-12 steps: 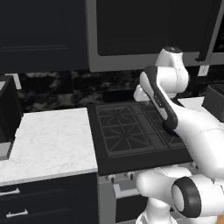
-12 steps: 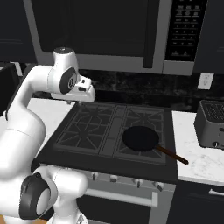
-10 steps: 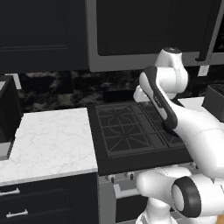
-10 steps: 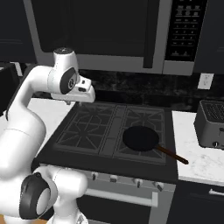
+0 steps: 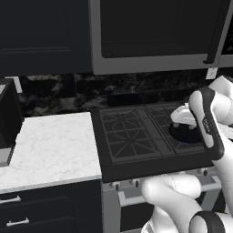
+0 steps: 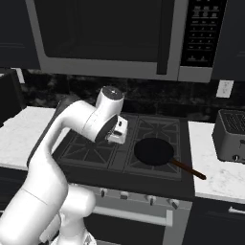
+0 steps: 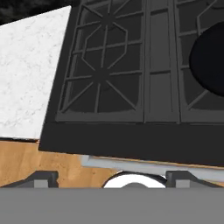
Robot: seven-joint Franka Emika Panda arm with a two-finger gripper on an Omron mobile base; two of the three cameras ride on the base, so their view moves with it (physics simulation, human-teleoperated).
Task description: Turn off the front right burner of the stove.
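The stove [image 6: 95, 149] is a black gas cooktop with cast-iron grates, a silver face and a row of small knobs [image 6: 123, 195] above a bar handle [image 6: 136, 215]. A black pan [image 6: 154, 151] covers most of the front right burner [image 6: 139, 167]; in the left base view a faint blue glow shows under the pan [image 5: 184, 132] at that burner [image 5: 189, 143]. My gripper [image 6: 118, 138] hangs over the middle of the cooktop, left of the pan. In the hand view its tips [image 7: 43, 177] stand wide apart, so my gripper [image 7: 113, 178] is open and holds nothing, looking down on the left grates [image 7: 103, 74].
A white marble counter [image 5: 50, 145] lies left of the stove and a toaster [image 6: 232, 136] stands on the counter to its right. The pan's handle [image 6: 189, 170] sticks out to the front right. A microwave [image 6: 110, 36] hangs above. My own arm [image 5: 207, 123] hides the cooktop's right part in the left base view.
The arm has swung down and forward, bringing the hand from high above the stove's left side to low over the middle of the cooktop. The pan and stove stay put.
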